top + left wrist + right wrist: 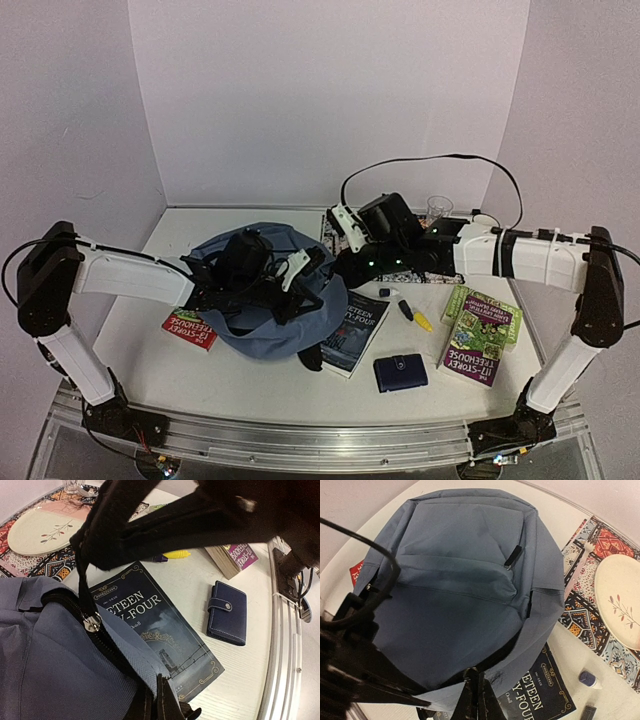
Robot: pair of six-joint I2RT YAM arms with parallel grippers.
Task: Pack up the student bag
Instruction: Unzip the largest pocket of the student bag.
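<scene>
Centre-left in the top view, both arms reach inward over the student bag [262, 335]. The right gripper [82, 542] pinches its zip cord [86, 590], and the left gripper [476, 690] is clamped on its near edge. Bare table [140, 365] lies lower left.

The student bag [262, 325] is laid on the counter [200, 375] beneath the left gripper [82, 545]; its near edge is met by that gripper. A paperback [358, 335] is tucked partly under the bag, right of the left gripper. Farther right, a wallet [400, 372] and stacked books [480, 330] are placed. Behind the right gripper, a plate [620, 600] is set on a mat [580, 610].
</scene>
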